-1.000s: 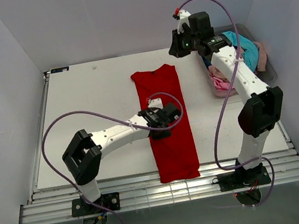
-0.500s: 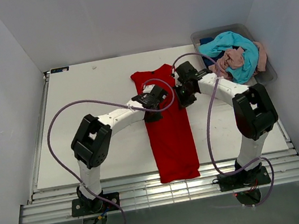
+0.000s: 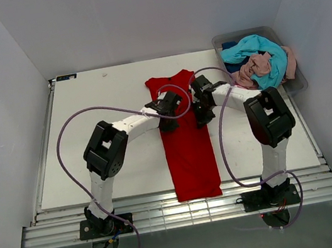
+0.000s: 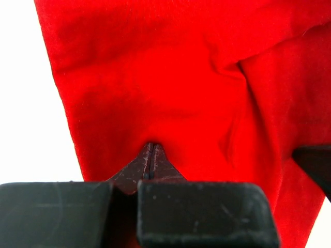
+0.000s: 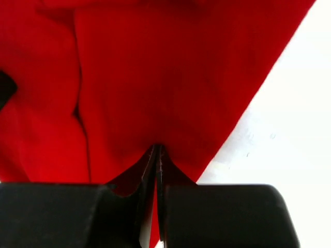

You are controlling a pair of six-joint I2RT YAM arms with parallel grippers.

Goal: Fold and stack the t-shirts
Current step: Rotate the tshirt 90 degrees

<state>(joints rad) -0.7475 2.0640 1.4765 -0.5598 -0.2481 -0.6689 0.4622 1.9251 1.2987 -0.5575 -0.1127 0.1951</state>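
The red t-shirt (image 3: 186, 139) lies as a long narrow strip down the middle of the white table (image 3: 102, 122), collar end far. My left gripper (image 3: 167, 122) is shut on its left edge about a third of the way down; in the left wrist view the fingertips (image 4: 150, 155) pinch puckered red cloth (image 4: 170, 77). My right gripper (image 3: 201, 118) is shut on the right edge opposite; in the right wrist view its fingertips (image 5: 156, 157) pinch the cloth (image 5: 155, 77) near that edge. Turquoise (image 3: 263, 50), dusty pink (image 3: 253, 71) and dark blue (image 3: 228, 45) tees are heaped at the far right.
The heap of tees fills a clear grey plastic bin (image 3: 298, 84) at the table's far right corner. White walls close in the left, back and right sides. Purple cables loop over both arms. The table's near edge is a metal rail (image 3: 168, 213).
My right arm swung down from over the bin to the shirt's right edge. My left gripper moved up the shirt to its left edge. Both are now shut on cloth.
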